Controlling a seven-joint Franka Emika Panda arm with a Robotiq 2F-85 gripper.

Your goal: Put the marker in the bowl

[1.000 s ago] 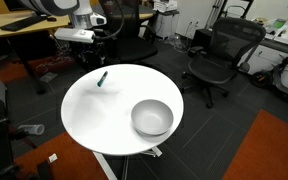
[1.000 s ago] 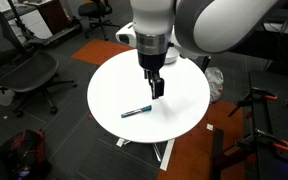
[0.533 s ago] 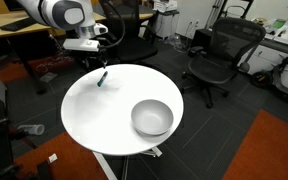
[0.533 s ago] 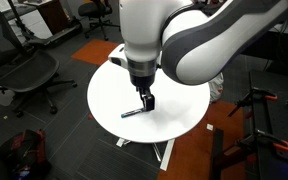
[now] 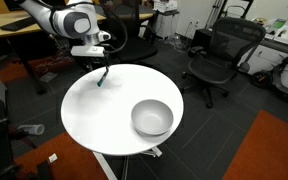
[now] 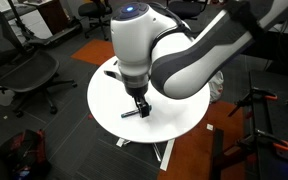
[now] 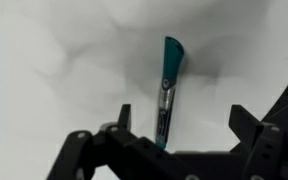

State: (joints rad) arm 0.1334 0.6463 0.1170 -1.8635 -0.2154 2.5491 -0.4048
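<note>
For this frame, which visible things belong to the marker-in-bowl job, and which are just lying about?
Part of the job:
- marker, lying on the table
- bowl
- gripper, open, with a finger on either side of the marker

Just about:
- round white table, support only
- black office chair
- orange floor mat

Bright, even room light fills both exterior views; the round white bench (image 5: 94, 115) nearly washes out, with soft shading inside the deep grey-white bowl (image 5: 152, 118). Wrist view: soft, mottled grey shadows around the thin teal marker (image 7: 169, 80), and the black pincer (image 7: 184, 125) is blurred.
</note>
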